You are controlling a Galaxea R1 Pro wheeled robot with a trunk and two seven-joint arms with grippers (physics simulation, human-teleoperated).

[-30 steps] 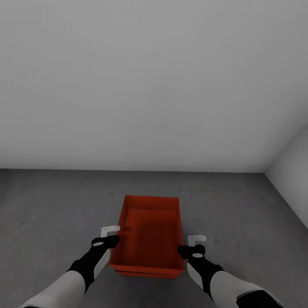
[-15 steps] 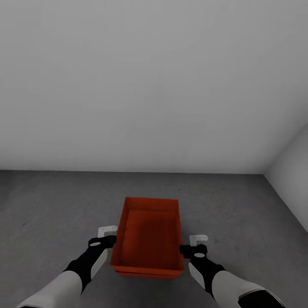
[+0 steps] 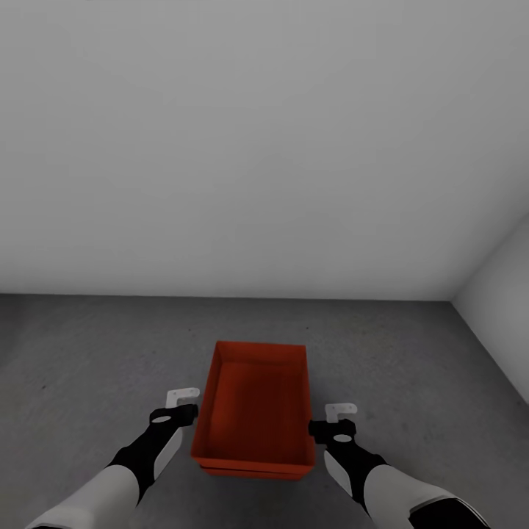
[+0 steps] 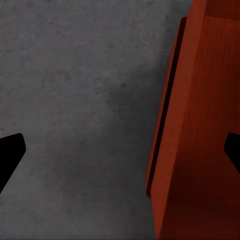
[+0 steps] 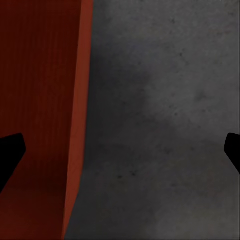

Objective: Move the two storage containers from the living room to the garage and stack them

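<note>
- Head view: two orange-red storage containers (image 3: 253,408) sit nested/stacked on the dark grey concrete floor (image 3: 88,353) of the garage, open top up, a thin lip of the lower one showing under the near edge. Plain white-grey wall (image 3: 257,147) behind, side wall (image 3: 503,294) at the right.
- Head view: left gripper (image 3: 178,405) just beside the stack's left wall, right gripper (image 3: 336,419) just beside its right wall. Neither seems to touch the boxes, though the gaps are slim & hard to judge.
- Left wrist view: left gripper's fingers (image 4: 10,152) spread wide, nothing between them but bare concrete & the stack's outer wall, w/ a dark seam where the two boxes meet.
- Right wrist view: right gripper's fingers (image 5: 11,150) also spread wide, straddling the stack's wall; grey floor alongside.
</note>
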